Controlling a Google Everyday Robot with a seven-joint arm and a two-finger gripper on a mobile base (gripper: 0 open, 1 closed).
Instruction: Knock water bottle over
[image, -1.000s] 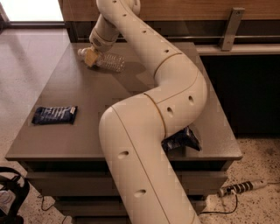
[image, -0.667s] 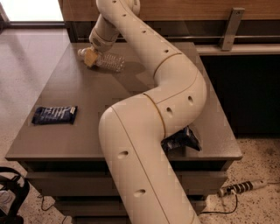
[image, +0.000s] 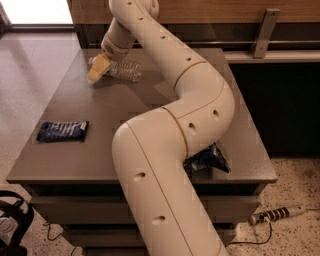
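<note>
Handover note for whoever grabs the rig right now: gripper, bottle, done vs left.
Gripper: down at the table's far left corner, arm stretched across the top. Whether it touches the bottle cannot be told.
Water bottle: lying on its side on the table, right beside the gripper.
Done: the bottle looks knocked over already.
Left: probably only pulling the arm back; check that the bottle is not rolling.
Also on the table: a blue snack packet near the left edge and a dark bag at the front, partly hidden behind the arm.
</note>
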